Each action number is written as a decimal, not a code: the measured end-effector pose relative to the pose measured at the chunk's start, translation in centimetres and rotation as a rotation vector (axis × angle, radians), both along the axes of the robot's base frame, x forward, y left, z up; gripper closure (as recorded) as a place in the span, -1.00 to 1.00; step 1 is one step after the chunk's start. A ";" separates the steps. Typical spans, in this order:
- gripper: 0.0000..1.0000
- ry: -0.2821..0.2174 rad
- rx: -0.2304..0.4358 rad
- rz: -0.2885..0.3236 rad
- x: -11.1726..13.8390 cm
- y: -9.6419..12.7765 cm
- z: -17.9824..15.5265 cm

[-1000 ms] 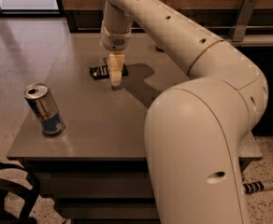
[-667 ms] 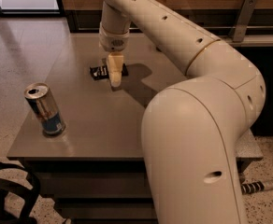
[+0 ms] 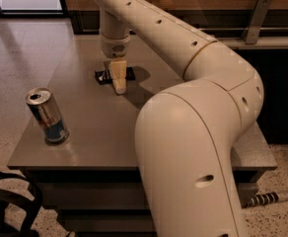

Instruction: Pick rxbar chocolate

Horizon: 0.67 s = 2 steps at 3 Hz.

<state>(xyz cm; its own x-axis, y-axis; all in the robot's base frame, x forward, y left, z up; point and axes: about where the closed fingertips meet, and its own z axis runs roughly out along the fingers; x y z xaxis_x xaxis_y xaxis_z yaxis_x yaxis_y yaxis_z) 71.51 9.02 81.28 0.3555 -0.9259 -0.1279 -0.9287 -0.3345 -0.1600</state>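
The rxbar chocolate (image 3: pixel 103 76), a small flat black bar with white print, lies on the grey table (image 3: pixel 99 127) toward its far side. My gripper (image 3: pixel 118 83) points straight down right over the middle of the bar and hides its centre; the bar's ends show on both sides of it. The gripper's tip reaches down to the table surface at the bar's near edge. The bar lies flat on the table.
A silver-and-blue drink can (image 3: pixel 47 115) stands upright near the table's front left corner. My large cream arm (image 3: pixel 193 132) covers the right part of the table. A black chair part (image 3: pixel 6 206) sits at the lower left on the floor.
The arm has shifted slightly left and the gripper sits a touch lower over the bar. The bar and can have not moved.
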 end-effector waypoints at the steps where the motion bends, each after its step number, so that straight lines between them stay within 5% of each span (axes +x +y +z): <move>1: -0.72 -0.030 -0.016 -0.005 0.6 -0.3 -0.5; 2: -0.27 -0.031 -0.015 -0.005 0.7 -0.2 -0.6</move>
